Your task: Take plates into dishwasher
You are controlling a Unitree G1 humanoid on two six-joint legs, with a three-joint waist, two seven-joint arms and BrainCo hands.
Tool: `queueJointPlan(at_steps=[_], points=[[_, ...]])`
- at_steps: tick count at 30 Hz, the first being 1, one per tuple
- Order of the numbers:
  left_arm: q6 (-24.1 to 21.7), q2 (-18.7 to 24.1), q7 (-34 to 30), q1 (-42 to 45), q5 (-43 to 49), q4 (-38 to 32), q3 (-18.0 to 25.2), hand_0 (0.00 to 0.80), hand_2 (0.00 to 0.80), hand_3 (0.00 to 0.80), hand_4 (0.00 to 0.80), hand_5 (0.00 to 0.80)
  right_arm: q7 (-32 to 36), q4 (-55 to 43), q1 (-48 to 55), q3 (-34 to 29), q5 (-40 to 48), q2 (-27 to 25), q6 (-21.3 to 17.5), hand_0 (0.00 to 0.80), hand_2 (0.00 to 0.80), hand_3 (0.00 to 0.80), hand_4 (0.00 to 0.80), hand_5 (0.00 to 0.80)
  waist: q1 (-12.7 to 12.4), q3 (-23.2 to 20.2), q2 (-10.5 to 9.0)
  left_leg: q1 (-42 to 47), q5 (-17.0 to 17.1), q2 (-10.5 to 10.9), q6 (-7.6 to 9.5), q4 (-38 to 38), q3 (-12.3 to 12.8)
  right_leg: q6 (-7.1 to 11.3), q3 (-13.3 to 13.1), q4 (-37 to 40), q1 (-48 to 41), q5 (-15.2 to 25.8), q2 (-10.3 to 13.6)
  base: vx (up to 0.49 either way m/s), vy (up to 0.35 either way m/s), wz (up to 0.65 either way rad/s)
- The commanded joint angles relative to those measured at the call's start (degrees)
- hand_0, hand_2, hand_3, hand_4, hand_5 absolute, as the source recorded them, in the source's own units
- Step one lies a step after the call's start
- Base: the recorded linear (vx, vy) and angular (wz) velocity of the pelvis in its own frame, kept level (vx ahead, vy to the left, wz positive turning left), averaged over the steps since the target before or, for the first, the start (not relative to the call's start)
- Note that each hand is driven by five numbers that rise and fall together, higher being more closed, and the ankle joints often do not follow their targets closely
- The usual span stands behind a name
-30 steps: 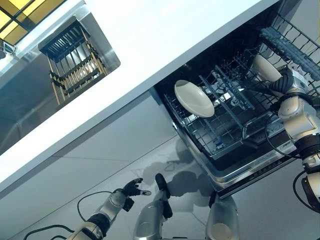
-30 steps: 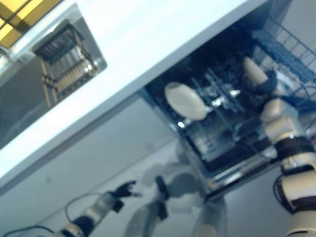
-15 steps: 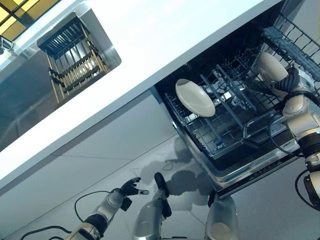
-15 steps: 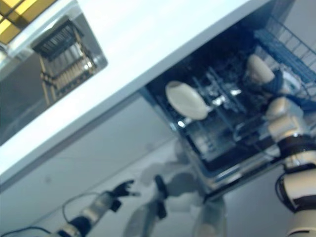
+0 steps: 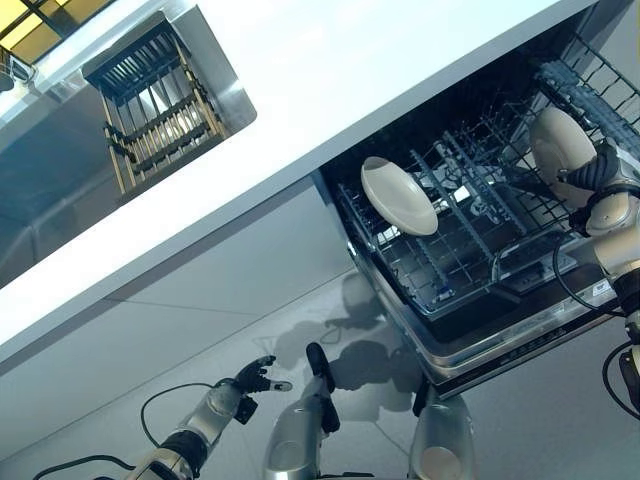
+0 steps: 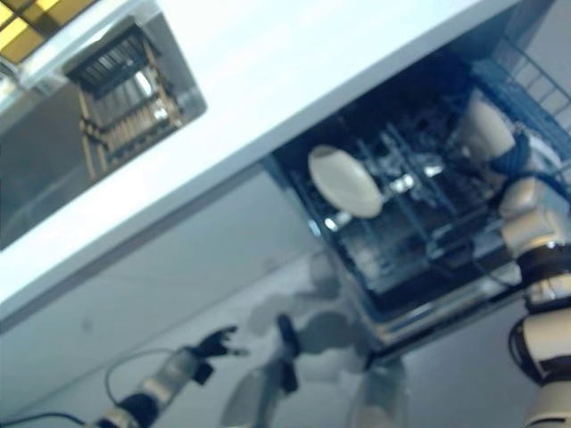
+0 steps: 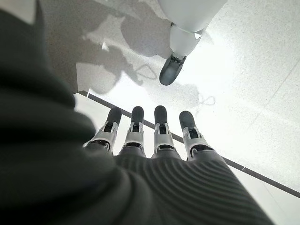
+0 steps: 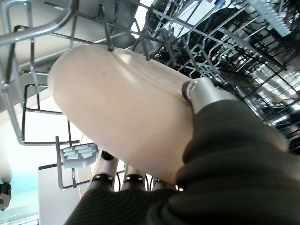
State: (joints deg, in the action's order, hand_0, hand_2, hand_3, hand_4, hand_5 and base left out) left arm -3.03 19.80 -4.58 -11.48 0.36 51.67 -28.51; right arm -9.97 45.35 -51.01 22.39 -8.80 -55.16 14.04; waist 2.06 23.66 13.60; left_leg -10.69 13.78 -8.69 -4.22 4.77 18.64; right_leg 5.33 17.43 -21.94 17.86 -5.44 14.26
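Observation:
My right hand [image 5: 600, 172] is shut on a cream plate [image 5: 560, 148] and holds it tilted over the right end of the dishwasher's lower rack [image 5: 450, 245]. In the right wrist view the thumb [image 8: 206, 92] lies over the plate [image 8: 117, 108] and the fingers [image 8: 108, 172] are under it, among the rack's wires. A second cream plate [image 5: 398, 195] stands between the tines at the rack's left end. My left hand [image 5: 255, 378] hangs low over the floor, away from the dishwasher, with its fingers [image 7: 136, 126] straight and holding nothing.
The dishwasher door [image 5: 510, 330] is folded down with the rack pulled out over it. A white worktop [image 5: 330, 90] runs above it. A steel sink [image 5: 70, 170] at the far left holds a dish rack [image 5: 160, 100]. The dishwasher rack's side wall shows at the far right.
My right hand has carried its plate a little to the right along the rack. The whole view has shifted slightly. The left hand has hardly moved.

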Motion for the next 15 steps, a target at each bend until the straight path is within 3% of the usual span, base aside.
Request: queueJointPlan(at_steps=[1,15], points=[[0.2,2.9,0.0,-1.8,-2.3,-0.4,-0.5,0.000,0.000,0.000,0.000,0.000,0.6,3.1,-1.3,-1.4,-0.5,-3.3,0.5,0.800,0.800,0.800,0.800,0.800,0.7,1.5,-4.34,5.8,-5.9,-1.8,-5.07,0.2,3.6,1.38,1.3,11.4,-4.1,4.4,-0.1,-0.011,-0.013,0.04],[0.1,2.9,0.0,-1.5,-2.6,-0.4,-0.5,0.000,0.000,0.000,0.000,0.000,0.1,2.8,-2.6,-0.8,-0.2,-3.6,-0.4,0.800,0.800,0.800,0.800,0.800,0.5,1.5,-4.50,5.5,-5.8,-1.7,-5.08,0.2,3.6,1.31,1.4,11.9,-4.3,4.5,-0.5,-0.001,-0.001,0.00]])
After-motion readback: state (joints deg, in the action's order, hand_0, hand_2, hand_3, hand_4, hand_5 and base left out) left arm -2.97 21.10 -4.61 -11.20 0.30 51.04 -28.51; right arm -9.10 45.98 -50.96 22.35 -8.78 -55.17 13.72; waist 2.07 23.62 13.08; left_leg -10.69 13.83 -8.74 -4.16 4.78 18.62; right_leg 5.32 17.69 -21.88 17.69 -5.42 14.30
